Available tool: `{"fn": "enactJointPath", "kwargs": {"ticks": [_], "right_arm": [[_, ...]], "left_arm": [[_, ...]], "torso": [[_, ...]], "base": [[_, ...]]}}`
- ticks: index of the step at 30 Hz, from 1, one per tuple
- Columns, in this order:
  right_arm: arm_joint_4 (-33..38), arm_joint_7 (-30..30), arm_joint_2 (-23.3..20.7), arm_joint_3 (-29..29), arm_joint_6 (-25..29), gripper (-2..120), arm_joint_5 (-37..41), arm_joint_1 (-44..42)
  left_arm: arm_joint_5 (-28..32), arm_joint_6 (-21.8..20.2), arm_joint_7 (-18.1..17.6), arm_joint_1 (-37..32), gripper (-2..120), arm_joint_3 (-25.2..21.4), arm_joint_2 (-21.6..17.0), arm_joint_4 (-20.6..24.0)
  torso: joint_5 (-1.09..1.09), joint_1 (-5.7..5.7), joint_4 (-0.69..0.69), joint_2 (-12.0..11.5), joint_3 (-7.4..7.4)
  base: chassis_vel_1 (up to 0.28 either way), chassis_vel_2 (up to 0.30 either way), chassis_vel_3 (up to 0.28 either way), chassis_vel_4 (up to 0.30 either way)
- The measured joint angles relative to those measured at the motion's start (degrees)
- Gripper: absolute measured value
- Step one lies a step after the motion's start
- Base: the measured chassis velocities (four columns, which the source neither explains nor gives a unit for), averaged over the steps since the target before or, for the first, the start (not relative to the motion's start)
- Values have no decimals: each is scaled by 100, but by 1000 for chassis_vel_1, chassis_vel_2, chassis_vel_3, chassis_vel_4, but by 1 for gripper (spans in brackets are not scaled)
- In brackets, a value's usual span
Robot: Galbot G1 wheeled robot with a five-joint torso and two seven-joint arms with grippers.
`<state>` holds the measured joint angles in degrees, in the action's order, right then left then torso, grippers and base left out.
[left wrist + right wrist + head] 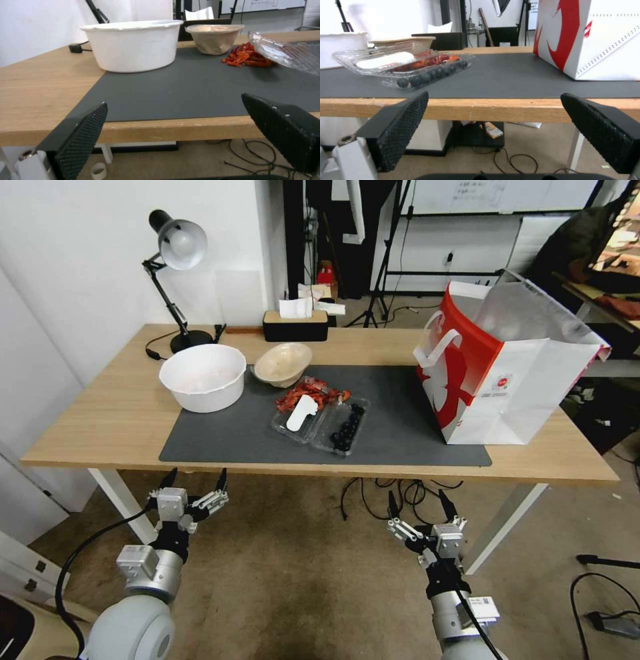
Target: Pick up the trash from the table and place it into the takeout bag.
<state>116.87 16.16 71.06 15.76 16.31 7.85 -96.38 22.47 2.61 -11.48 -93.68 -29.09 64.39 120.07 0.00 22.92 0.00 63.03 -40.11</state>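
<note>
Both the left gripper (195,479) and the right gripper (419,501) hang with fingers spread wide below the table (100,427) edge, while the red crayfish shells lie mid-frame on the mat and the takeout bag (507,373) stands at right.

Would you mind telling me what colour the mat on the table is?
Dark grey; the mat shows best in the head view, lying on the light wood table.

Desk lamp (175,253), tissue box (295,325)
</note>
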Motion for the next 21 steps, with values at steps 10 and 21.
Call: {"fn": "enactJointPath", "kwargs": {"ticks": [10, 21], "right_arm": [[13, -1, 16, 1, -2, 100, 8, 8], [90, 0, 17, -22, -64, 100, -7, 6]], "left_arm": [[518, -333, -67, 197, 100, 75, -107, 290], [3327, -1836, -999, 2463, 100, 552, -1233, 451]], "torso": [[0, 0, 0, 0, 0], [0, 1, -2, -1, -1]], "base": [[0, 0, 0, 0], [0, 0, 0, 0]]}}
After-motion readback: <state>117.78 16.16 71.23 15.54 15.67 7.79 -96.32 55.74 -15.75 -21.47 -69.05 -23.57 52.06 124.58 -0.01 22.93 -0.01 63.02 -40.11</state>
